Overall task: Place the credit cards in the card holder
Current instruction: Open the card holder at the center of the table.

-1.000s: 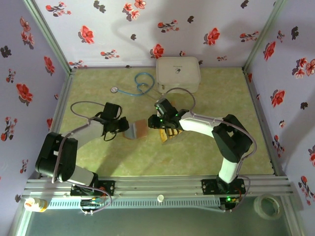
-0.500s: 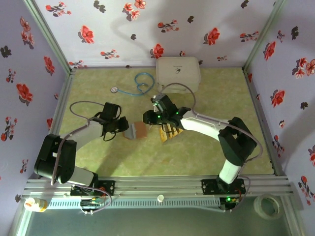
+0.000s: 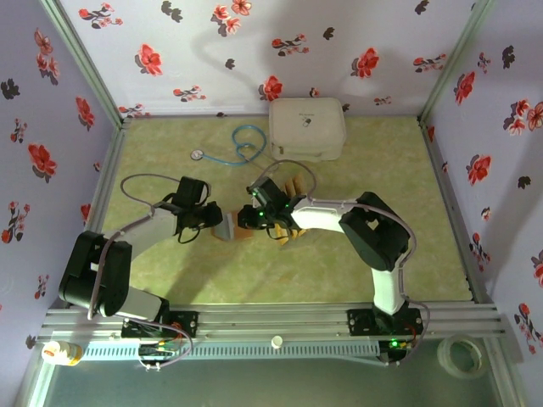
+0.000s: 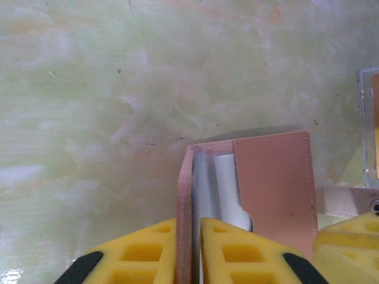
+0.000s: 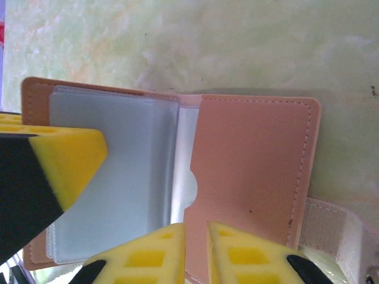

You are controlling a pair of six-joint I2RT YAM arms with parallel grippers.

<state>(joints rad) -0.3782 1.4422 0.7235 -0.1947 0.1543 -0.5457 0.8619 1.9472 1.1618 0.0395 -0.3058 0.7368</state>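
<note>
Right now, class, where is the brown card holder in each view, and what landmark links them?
Top view: card holder at centre, between left hand and right hand.
Left wrist: card holder bottom centre-right, left flap pinched by left hand.
Right wrist: card holder open across the middle.
Shared landmark: pale strap at its right edge, both wrist views.

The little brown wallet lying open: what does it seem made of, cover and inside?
The card holder cover looks like leather or imitation leather, matte pinkish-brown, with a stitched line along its edge. The inner sleeves look like thin clear plastic, slightly glossy and greyish.
</note>
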